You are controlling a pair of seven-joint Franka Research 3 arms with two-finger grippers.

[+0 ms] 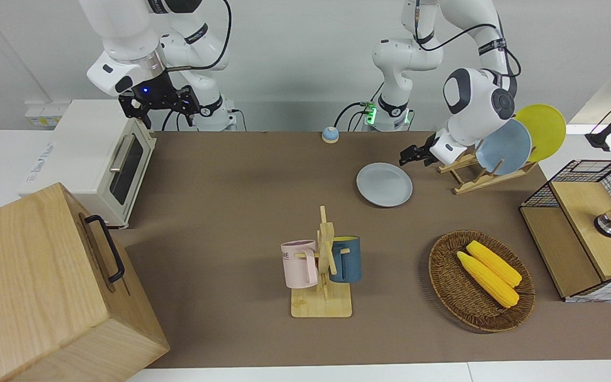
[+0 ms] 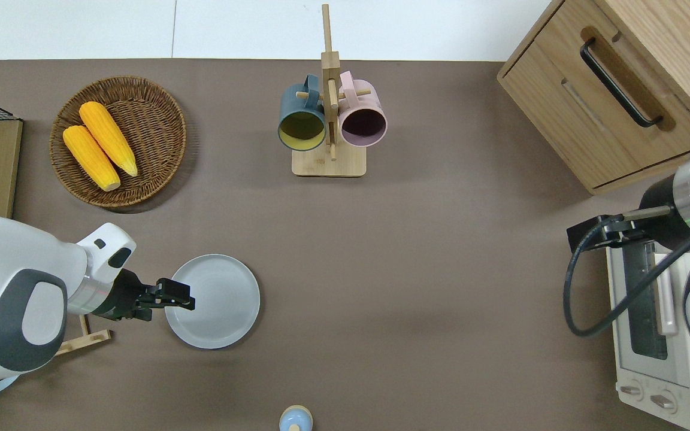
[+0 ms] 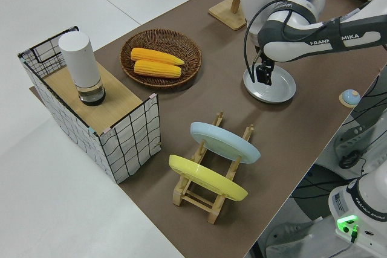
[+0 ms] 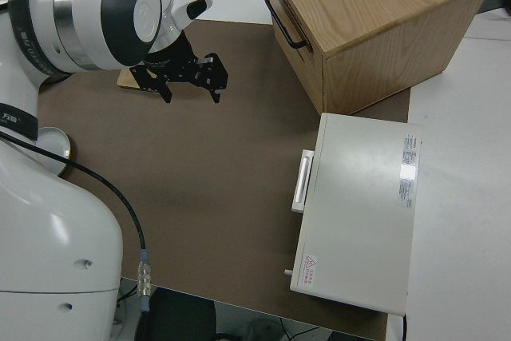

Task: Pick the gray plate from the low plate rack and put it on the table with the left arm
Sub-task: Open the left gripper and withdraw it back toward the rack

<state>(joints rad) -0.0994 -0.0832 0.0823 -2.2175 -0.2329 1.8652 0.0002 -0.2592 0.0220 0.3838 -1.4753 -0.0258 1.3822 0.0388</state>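
Observation:
The gray plate (image 1: 384, 184) lies flat on the table (image 1: 242, 175), beside the low plate rack (image 1: 488, 178) toward the table's middle. It also shows in the overhead view (image 2: 213, 301) and the left side view (image 3: 270, 86). My left gripper (image 2: 180, 296) is open and empty, over the plate's rim on the rack's side, a little above it (image 1: 409, 156). The rack (image 3: 205, 200) holds a light-blue plate (image 1: 504, 147) and a yellow plate (image 1: 544, 130). My right arm is parked, its gripper (image 4: 189, 85) open.
A wicker basket (image 1: 446, 289) with two corn cobs and a mug stand (image 1: 322, 305) with two mugs lie farther from the robots. A wire crate (image 1: 586, 228) stands at the left arm's end. A toaster oven (image 1: 98, 159) and a wooden cabinet (image 1: 35, 286) stand at the right arm's end.

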